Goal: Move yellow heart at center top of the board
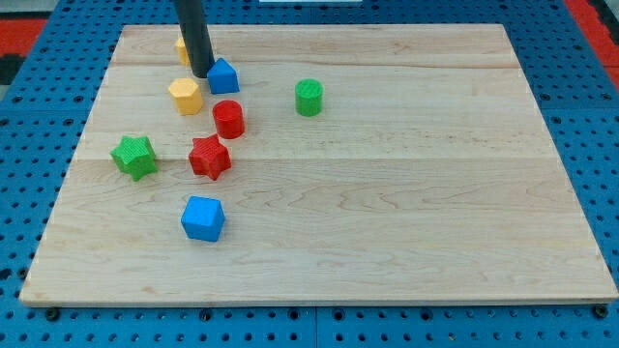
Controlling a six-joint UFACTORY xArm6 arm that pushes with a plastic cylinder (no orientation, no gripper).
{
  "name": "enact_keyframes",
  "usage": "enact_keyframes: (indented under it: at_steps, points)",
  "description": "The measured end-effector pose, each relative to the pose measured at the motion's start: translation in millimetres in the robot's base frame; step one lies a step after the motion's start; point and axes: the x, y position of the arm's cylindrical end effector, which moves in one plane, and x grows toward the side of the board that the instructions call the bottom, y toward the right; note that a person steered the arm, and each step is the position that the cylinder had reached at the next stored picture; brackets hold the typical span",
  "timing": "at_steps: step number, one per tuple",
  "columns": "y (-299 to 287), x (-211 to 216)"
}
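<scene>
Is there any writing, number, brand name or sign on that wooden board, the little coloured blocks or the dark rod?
None: no text, number or logo can be read anywhere in this view.
The wooden board shows bare wood grain only.
The blocks, such as the blue cube and the red star, have plain faces.
The dark rod ending in my tip carries no marking.

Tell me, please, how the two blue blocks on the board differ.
The blue cube lies near the view's bottom, alone; the blue house-shaped block sits near the view's top, beside my tip. The cube is lighter blue and looks bigger; the house-shaped block is darker and peaked. Both rest on the board.
</scene>
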Motion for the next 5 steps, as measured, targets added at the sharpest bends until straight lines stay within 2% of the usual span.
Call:
enact_keyframes:
  at_steps: [1, 2, 4, 5]
  points:
    - [-1.2, -11.6]
    - [-44.0, -36.2]
    - [-88.7, -52.2]
    - [-38.0, -50.6]
